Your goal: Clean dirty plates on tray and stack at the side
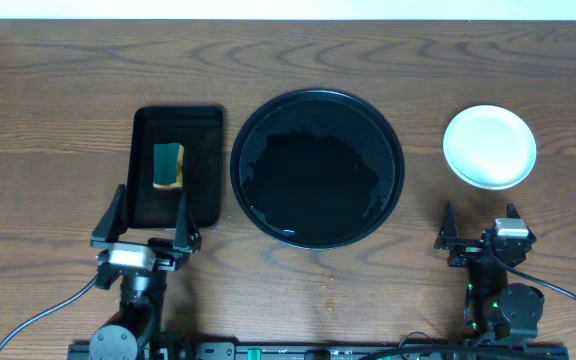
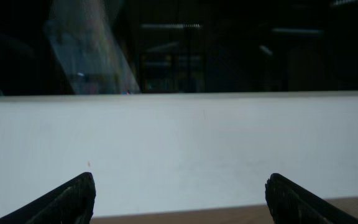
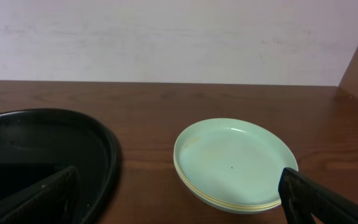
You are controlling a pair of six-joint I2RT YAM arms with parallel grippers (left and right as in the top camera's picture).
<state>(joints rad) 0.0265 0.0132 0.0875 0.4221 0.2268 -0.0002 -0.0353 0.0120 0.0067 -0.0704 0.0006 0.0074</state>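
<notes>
The plates (image 1: 489, 147) sit stacked on the bare wood at the right, off the tray. In the right wrist view the stack (image 3: 235, 163) has a pale mint plate on top, with a tiny dark speck, and a yellow edge beneath it. The round black tray (image 1: 387, 128) lies at the table's middle with no plate on it, only a wet sheen; its rim (image 3: 106, 138) shows at the left of the right wrist view. My right gripper (image 1: 478, 232) (image 3: 179, 199) hovers open just in front of the stack. My left gripper (image 1: 149, 218) (image 2: 179, 200) is open, empty, and faces the white wall.
A smaller rectangular black tray (image 1: 200, 125) lies left of the round one and holds a yellow-and-green sponge (image 1: 168, 166). My left gripper hangs over its near edge. A white wall runs along the table's far edge.
</notes>
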